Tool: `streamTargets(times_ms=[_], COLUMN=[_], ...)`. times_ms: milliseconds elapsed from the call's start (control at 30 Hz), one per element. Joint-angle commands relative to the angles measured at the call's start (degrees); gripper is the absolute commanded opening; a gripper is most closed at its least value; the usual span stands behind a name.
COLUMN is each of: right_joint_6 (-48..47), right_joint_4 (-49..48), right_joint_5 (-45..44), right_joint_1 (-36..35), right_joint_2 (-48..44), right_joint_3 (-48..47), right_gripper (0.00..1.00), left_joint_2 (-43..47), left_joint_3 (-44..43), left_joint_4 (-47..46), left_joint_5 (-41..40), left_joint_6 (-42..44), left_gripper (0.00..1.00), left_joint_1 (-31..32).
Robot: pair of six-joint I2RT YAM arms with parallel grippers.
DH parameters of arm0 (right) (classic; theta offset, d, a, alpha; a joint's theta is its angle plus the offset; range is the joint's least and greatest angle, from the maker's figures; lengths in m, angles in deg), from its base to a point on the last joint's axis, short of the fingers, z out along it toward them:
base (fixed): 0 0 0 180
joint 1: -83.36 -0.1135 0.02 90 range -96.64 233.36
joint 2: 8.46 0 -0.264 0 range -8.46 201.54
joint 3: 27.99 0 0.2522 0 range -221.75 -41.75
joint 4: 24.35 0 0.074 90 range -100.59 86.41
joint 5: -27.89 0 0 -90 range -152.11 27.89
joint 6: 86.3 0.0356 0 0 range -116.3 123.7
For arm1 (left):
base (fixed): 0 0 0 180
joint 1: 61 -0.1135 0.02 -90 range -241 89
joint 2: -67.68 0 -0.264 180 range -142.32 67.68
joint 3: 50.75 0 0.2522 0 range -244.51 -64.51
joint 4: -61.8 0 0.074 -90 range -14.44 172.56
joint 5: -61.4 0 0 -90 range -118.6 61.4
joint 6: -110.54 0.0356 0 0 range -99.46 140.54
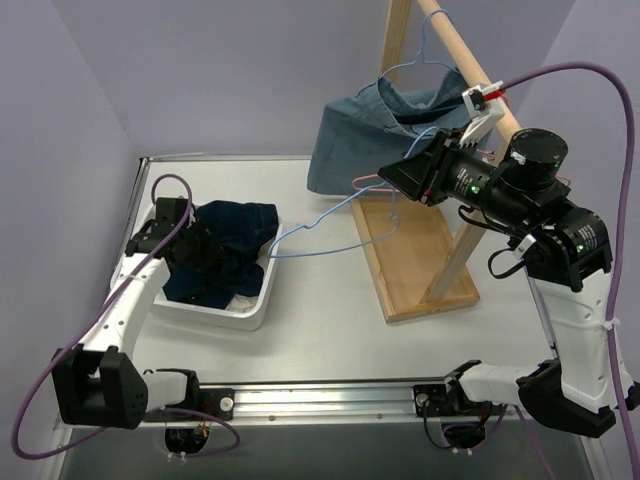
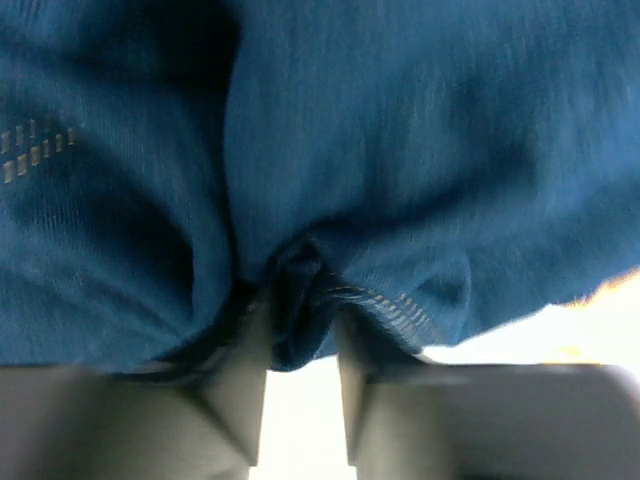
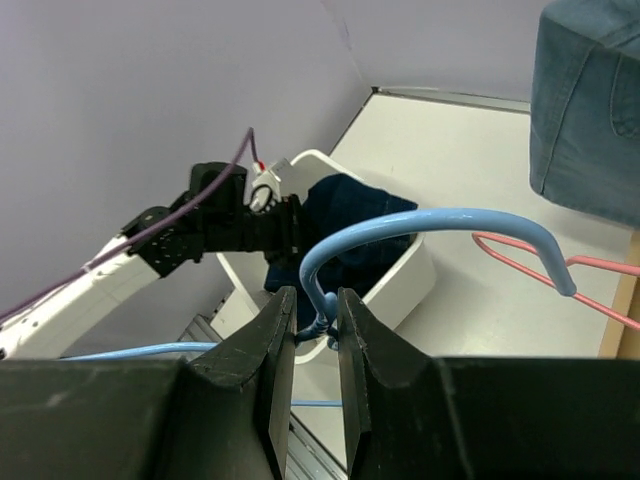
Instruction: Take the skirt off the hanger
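Light-blue wire hanger [image 3: 440, 217] clenched in my right pincer [image 3: 315, 300]; left pincer [image 2: 300, 310] straddles dark denim [image 2: 400, 150], grip I cannot tell. Risk: wire snags denim, tipping the bin [image 1: 255, 305].

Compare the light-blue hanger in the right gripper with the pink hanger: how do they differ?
The light-blue hanger is pinched in the right gripper; the pink hanger is held by neither gripper. The light-blue hanger is up above the table; the pink hanger hangs on the rack by the hanging skirt. Both are thin bent wire.
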State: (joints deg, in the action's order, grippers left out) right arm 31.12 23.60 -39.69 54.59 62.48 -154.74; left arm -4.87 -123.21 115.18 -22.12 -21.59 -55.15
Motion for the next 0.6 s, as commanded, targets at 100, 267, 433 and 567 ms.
streamTargets(times_ms=[100, 267, 433, 567], right_joint_6=[0.1, -0.2, -0.3, -0.3], right_joint_4=[0.3, 3.3, 3.7, 5.8], right_joint_5=[-2.5, -4.2, -4.5, -5.1], right_joint_1=[0.6, 0.6, 0.6, 0.6], right_joint_2=[1.2, 3.3, 4.3, 5.7], right_joint_3=[0.5, -0.2, 1.4, 1.4], right_gripper=[0.00, 0.00, 0.00, 0.00], left_joint_2=[11.8, 18.8, 22.1, 21.6], left_joint_3=[-9.1, -12.8, -20.6, -22.9], left_joint_4=[8.0, 13.7, 15.2, 5.4], left_joint_5=[-1.5, -1.2, -1.2, 11.3], left_joint_6=[-2.5, -2.4, 0.5, 3.6], left_gripper=[0.56, 0.87, 0.94, 0.94], left_joint_1=[0.0, 0.0, -0.1, 0.0])
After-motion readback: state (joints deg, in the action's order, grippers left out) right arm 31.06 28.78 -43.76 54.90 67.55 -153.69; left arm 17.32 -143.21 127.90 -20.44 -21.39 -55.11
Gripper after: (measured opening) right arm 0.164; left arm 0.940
